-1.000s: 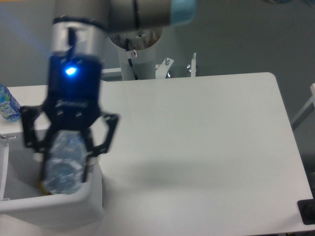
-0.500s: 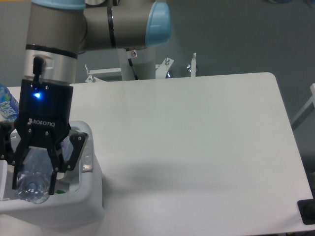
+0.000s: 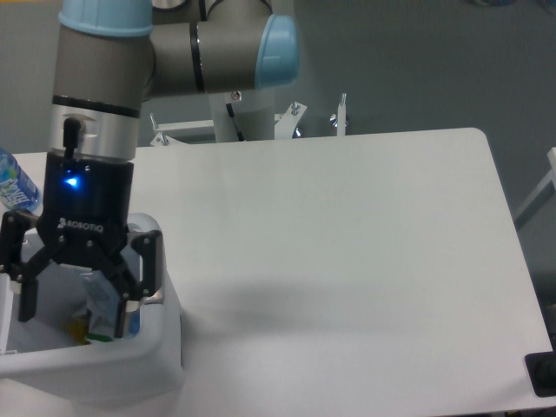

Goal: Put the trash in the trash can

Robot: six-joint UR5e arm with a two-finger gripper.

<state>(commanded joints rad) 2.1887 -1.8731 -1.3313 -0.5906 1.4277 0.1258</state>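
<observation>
Hand (image 3: pixel 76 300) (fingers spread) over trash can (image 3: pixel 130 360); blue-label bottle (image 3: pixel 15 184) behind.

One fixed camera looks down over the table (image 3: pixel 347 226).

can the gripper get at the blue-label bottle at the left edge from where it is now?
Probably yes. The gripper is open over the trash can, and the blue-label bottle stands behind it with no obstacle visible, though the frame edge crops it.

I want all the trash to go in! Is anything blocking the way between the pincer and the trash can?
Nothing visible blocks it. The pincer hangs open right over the white trash can, with its fingers spread above the opening. Some trash lies inside, under the pincer. The blue-label bottle stands off to the side.
</observation>
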